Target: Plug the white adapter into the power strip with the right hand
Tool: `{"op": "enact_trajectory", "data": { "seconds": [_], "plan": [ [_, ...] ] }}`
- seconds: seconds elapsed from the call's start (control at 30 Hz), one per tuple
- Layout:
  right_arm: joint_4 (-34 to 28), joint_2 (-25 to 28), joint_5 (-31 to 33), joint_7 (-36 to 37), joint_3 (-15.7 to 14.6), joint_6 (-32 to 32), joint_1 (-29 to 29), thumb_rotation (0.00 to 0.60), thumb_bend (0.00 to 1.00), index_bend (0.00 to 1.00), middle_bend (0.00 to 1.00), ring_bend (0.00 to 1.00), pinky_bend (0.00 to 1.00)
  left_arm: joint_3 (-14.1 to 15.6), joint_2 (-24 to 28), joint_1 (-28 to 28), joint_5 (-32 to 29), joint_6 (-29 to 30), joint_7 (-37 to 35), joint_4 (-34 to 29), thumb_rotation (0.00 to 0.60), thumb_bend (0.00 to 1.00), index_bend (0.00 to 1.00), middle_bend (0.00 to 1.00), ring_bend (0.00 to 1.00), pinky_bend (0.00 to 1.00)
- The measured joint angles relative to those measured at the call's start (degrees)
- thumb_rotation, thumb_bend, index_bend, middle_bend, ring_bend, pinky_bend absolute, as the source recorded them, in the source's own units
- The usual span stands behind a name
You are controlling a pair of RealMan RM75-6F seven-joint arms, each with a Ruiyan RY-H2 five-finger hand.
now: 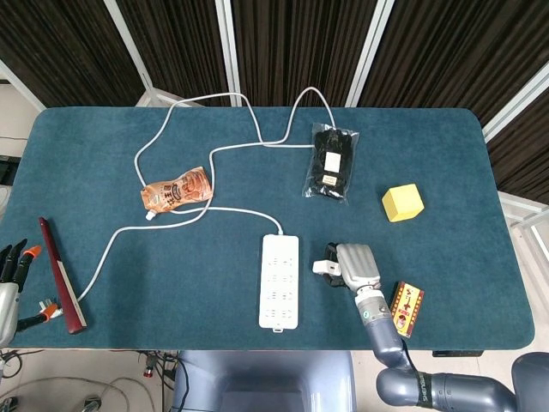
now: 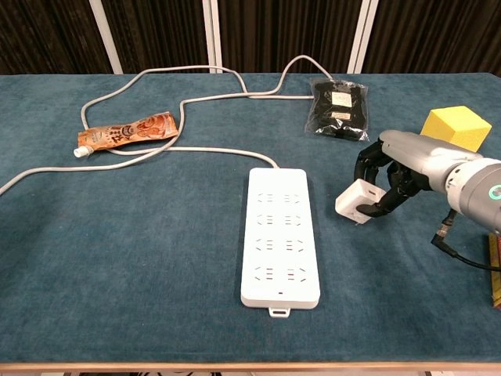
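The white power strip [image 1: 280,281] [image 2: 281,235] lies flat near the table's front edge, its cable running back and left. Just right of it my right hand [image 1: 353,265] [image 2: 399,164] grips the white adapter [image 1: 324,267] [image 2: 354,201] between its dark fingers, a short gap from the strip's right side. The adapter looks lifted slightly off the cloth. My left hand [image 1: 10,273] shows only at the far left edge of the head view, off the table, with fingers apart and nothing in it.
A black packet [image 1: 330,163] lies behind the strip, a yellow block [image 1: 402,202] to the right, and a small printed card [image 1: 406,307] beside my right wrist. An orange pouch [image 1: 177,190] sits on the cable at left. A dark red stick [image 1: 60,273] lies at the left edge.
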Motion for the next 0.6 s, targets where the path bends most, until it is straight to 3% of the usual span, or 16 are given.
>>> {"op": "enact_trajectory", "data": {
  "seconds": [0.13, 0.3, 0.37, 0.6],
  "plan": [
    [-1.2, 1.4, -0.3, -0.2, 0.1, -1.2, 0.2, 0.6, 0.52, 0.67, 0.61, 0.77, 0.58, 0.1, 0.0, 0.0, 0.0, 0.0, 0.1, -0.1, 0.6, 0.1, 0.12, 0.0, 0.0, 0.0],
    [-2.7, 2.9, 0.4, -2.4, 0.3, -2.1, 1.0, 0.6, 0.64, 0.69, 0.63, 0.85, 0.84, 0.1, 0.0, 0.0, -0.1, -0.1, 0.1, -0.1, 0.6, 0.1, 0.12, 0.0, 0.0, 0.0],
    [-3.0, 3.2, 0.8, -3.9, 0.4, -2.0, 1.4, 0.6, 0.66, 0.69, 0.64, 0.86, 0.91, 0.0, 0.0, 0.0, -0.2, -0.2, 0.1, -0.1, 0.6, 0.1, 0.12, 0.0, 0.0, 0.0],
    [-4.1, 4.1, 5.1, -10.5, 1.5, -1.5, 3.9, 0.6, 0.7, 0.7, 0.67, 0.93, 1.0, 0.0, 0.0, -0.1, -0.4, -0.3, 0.3, -0.1, 0.6, 0.1, 0.12, 0.0, 0.0, 0.0]
  ]
}}
